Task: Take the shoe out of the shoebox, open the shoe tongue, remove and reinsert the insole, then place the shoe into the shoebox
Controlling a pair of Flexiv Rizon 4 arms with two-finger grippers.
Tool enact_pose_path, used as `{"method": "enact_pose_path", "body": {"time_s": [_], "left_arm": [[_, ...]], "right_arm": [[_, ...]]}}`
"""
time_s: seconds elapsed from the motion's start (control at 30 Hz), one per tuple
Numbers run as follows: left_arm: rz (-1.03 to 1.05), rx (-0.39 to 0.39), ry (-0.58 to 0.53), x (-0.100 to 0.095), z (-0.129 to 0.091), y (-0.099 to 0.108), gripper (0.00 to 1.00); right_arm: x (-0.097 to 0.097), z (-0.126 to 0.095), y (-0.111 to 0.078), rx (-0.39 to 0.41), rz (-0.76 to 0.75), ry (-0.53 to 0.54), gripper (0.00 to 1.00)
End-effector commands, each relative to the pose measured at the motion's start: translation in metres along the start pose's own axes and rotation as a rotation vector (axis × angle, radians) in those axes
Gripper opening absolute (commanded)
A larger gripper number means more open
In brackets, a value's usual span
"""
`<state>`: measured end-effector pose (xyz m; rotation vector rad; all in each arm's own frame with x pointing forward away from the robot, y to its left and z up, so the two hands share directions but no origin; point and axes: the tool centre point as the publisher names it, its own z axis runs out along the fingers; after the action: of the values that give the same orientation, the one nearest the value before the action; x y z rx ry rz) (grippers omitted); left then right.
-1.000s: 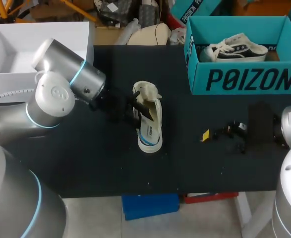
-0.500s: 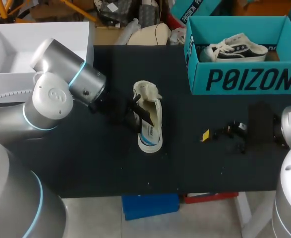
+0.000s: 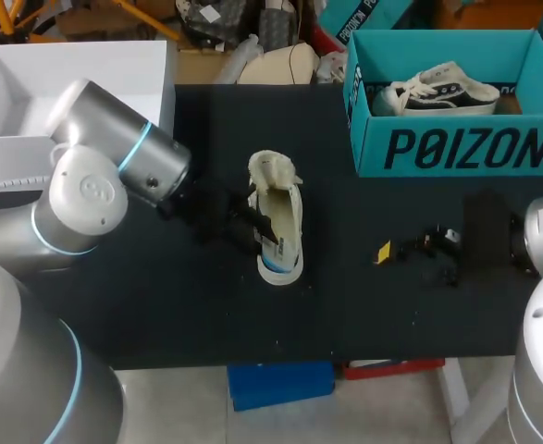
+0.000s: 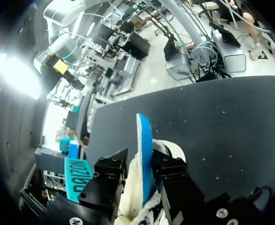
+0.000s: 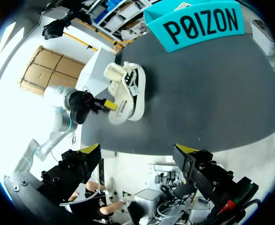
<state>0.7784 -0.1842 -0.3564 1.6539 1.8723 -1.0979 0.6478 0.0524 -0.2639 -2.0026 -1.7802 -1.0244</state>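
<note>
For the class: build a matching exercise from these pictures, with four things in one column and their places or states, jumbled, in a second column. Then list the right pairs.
Column one
1. white shoe
2. dark sneaker
3. left gripper
4. right gripper

Column two
A. open, holding nothing
B. inside the teal shoebox
C. lying on the black table
D. closing on the white shoe's insole

Pairs: 1-C, 2-B, 3-D, 4-A

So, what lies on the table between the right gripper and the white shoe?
Nothing: in the right wrist view only bare black table stretches from the open right gripper to the white shoe ahead of it. The head view agrees.
</note>
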Motion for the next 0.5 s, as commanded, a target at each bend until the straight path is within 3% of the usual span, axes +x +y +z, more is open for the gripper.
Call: {"method": "enact_pose_path", "body": {"time_s": [0.03, 0.5], "left_arm": [[-0.002, -0.011, 0.007, 0.002, -0.001, -0.002, 0.02], [-0.027, -0.019, -0.001, 0.005, 0.002, 0.014, 0.0]], "right_arm": [[0.001, 0.002, 0.0, -0.001, 0.001, -0.003, 1.0], [0.001, 0.002, 0.0, -0.001, 0.001, -0.003, 1.0]]}}
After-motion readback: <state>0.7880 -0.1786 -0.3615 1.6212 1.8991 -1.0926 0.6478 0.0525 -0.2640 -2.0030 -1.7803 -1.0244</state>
